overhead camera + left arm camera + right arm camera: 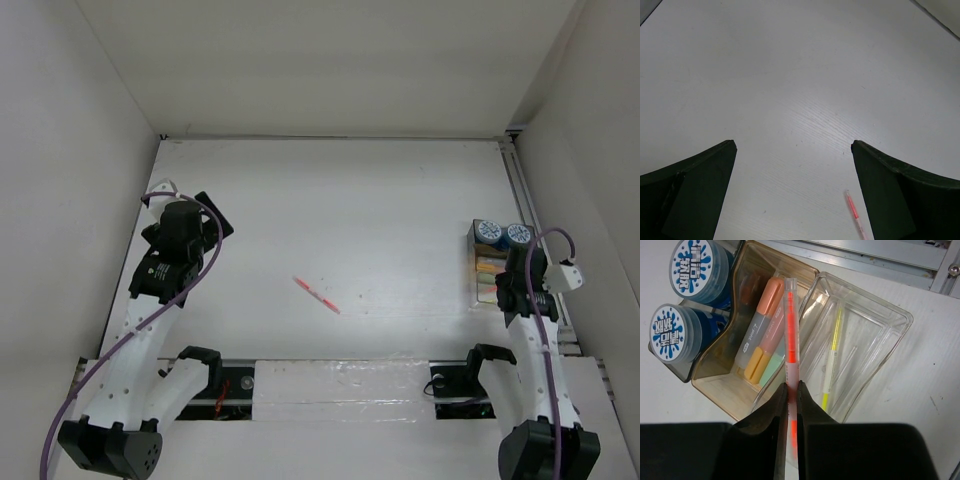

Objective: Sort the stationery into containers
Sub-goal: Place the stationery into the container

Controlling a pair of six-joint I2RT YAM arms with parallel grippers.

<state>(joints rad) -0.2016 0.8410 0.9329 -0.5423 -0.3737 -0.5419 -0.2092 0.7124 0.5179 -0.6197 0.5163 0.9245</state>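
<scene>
My right gripper (792, 385) is shut on a thin red-pink pen (790, 325), held over the containers (720, 385). The pen lies above the wall between the tan compartment and the clear tray (890, 325). Orange, yellow and green markers (762, 325) lie in the tan compartment, and a yellow pen (832, 355) lies in the clear one. Two blue-and-white tubs (692, 267) (672, 332) stand at the far end. Another red-pink pen (317, 295) lies mid-table and shows again (853, 207) by my left gripper's right finger. My left gripper (792, 145) hangs open over bare table, with nothing between its fingers.
The containers (487, 270) sit at the table's right edge beside a metal rail (525, 200). White walls close in the left, back and right sides. The arm bases stand along the near edge.
</scene>
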